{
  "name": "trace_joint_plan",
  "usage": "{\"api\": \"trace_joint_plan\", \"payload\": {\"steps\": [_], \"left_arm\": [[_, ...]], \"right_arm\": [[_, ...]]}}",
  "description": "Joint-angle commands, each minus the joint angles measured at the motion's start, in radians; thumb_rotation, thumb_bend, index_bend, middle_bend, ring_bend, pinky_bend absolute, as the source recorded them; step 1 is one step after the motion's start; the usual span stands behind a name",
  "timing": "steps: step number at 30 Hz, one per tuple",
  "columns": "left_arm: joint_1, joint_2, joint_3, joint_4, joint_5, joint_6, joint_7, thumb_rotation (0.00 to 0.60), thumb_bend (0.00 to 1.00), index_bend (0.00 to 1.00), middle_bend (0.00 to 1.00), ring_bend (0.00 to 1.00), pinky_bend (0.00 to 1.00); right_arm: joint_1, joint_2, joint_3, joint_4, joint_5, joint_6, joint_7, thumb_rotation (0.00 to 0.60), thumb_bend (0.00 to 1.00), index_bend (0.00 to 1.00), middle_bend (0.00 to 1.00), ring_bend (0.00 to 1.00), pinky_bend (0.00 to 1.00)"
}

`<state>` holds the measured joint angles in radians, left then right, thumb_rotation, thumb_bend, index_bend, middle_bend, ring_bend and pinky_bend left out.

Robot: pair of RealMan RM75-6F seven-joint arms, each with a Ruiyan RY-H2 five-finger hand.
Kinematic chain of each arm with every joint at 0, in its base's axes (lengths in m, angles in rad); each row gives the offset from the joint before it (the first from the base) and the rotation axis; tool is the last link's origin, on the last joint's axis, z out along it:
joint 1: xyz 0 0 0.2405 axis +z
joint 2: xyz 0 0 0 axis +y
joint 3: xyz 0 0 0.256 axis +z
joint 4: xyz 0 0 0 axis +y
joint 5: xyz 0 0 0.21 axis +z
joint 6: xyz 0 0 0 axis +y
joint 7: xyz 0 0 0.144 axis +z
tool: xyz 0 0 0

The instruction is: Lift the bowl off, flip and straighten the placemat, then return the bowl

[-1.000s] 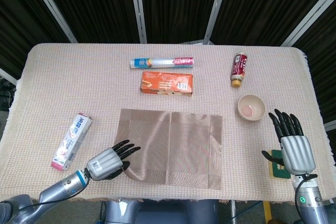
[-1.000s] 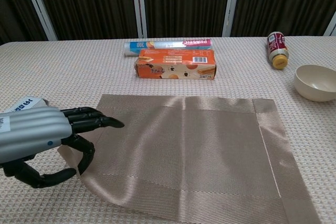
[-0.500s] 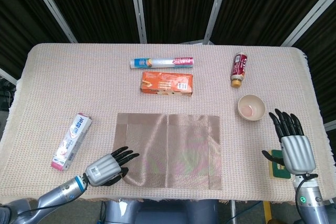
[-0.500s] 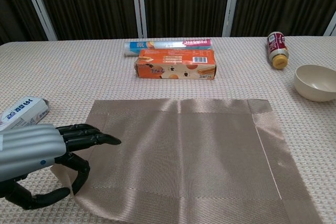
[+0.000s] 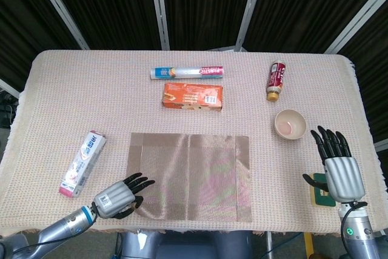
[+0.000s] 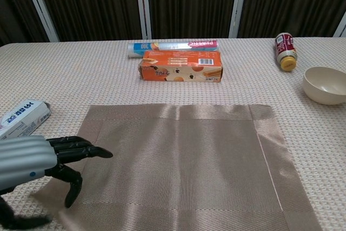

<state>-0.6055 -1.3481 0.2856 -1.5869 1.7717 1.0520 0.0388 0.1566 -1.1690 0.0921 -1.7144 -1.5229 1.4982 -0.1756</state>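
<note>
The tan woven placemat (image 5: pixel 189 177) (image 6: pixel 178 160) lies flat, except for its raised near left corner, at the near middle of the table, its edges roughly square to the table's front edge. My left hand (image 5: pixel 118 195) (image 6: pixel 38 158) hovers over the mat's near left corner with its fingers (image 6: pixel 81 150) stretched out and its thumb tip clear of the mat; nothing is lifted between them. The cream bowl (image 5: pixel 290 124) (image 6: pixel 325 85) stands upright on the tablecloth to the right of the mat, apart from it. My right hand (image 5: pixel 336 165) is open to the right of the bowl on the near side, holding nothing; the chest view does not show it.
A toothpaste box (image 5: pixel 83 163) (image 6: pixel 21 116) lies left of the mat. Behind the mat are an orange carton (image 5: pixel 193 96) and a cling-film roll (image 5: pixel 187 73). A small bottle (image 5: pixel 276 80) lies at the back right. A green and yellow pad (image 5: pixel 318 189) sits under my right hand.
The mat slid left and toward the front edge and its raised, creased near left corner is dropping to the table. My left hand drew back toward the front edge. The right hand stayed still.
</note>
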Motion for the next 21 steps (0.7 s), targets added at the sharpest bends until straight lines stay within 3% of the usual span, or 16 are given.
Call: {"api": "trace_joint_plan", "payload": {"steps": [1, 8, 12, 21], "left_arm": [[0.008, 0.046, -0.006, -0.038, 0.002, 0.046, -0.055, 0.600, 0.00, 0.00, 0.00, 0.00, 0.00], [0.049, 0.170, -0.025, -0.090, 0.019, 0.220, -0.219, 0.600, 0.00, 0.00, 0.00, 0.00, 0.00], [0.083, 0.252, -0.062, -0.111, -0.018, 0.319, -0.277, 0.600, 0.00, 0.00, 0.00, 0.00, 0.00], [0.189, 0.304, -0.207, -0.147, -0.276, 0.449, -0.125, 0.600, 0.00, 0.00, 0.00, 0.00, 0.00]], "right_arm": [[0.000, 0.000, -0.001, 0.001, -0.001, -0.002, 0.000, 0.600, 0.00, 0.00, 0.00, 0.00, 0.00], [0.000, 0.002, 0.000, -0.002, 0.002, -0.008, 0.002, 0.600, 0.00, 0.00, 0.00, 0.00, 0.00], [0.003, 0.003, 0.001, 0.000, 0.006, -0.016, 0.001, 0.600, 0.00, 0.00, 0.00, 0.00, 0.00], [0.060, 0.013, 0.018, 0.024, 0.086, -0.153, 0.026, 0.600, 0.00, 0.00, 0.00, 0.00, 0.00]]}}
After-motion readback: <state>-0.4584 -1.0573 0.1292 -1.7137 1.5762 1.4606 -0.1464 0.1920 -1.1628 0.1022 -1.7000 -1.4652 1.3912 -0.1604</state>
